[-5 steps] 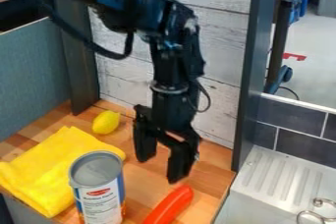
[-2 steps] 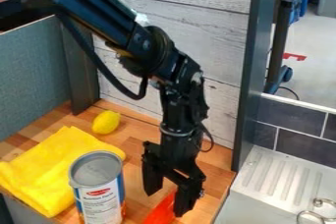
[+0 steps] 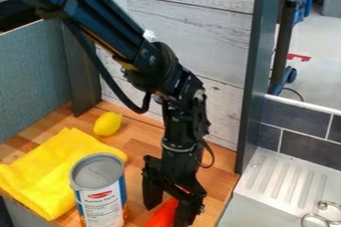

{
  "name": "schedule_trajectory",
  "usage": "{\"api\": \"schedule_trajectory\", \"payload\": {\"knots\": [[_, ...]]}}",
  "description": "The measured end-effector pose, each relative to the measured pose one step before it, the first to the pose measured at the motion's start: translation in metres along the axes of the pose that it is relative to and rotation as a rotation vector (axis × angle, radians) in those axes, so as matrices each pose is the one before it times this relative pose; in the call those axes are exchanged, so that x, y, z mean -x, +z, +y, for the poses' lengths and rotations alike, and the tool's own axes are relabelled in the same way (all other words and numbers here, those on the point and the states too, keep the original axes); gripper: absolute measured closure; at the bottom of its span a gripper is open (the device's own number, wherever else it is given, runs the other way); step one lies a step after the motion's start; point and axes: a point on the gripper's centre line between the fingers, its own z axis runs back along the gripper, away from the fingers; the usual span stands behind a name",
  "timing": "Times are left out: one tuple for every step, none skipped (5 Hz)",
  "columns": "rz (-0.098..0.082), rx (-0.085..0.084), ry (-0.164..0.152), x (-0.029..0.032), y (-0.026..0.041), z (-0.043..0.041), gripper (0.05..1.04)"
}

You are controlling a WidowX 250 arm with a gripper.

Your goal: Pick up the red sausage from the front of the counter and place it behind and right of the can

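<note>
Both sides evenly, straddle the long, smooth red object (image 3: pixel 162 216) on the wooden desk (image 3: pixel 218 181) with the spread black two-finger tool (image 3: pixel 167 216); center before squeezing, clear of the blue-and-white cylindrical can (image 3: pixel 100 198).

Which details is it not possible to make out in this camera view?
In the camera view:
- Red object: lower end cut off by the bottom edge, part hidden behind the tool.
- Contact between them: unclear, the tool overlaps it.
- Can: base cut off by the bottom edge; fine label print too small.
</note>
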Motion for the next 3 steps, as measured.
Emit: {"api": "schedule_trajectory", "payload": {"knots": [[0.0089, 0.0041, 0.0041, -0.00014, -0.00519, -0.00019, 0.100], [0.0113, 0.0114, 0.0096, 0.00034, -0.00265, -0.00176, 0.189], [-0.0105, 0.0144, 0.0072, -0.00111, -0.00014, -0.00235, 0.465]]}}
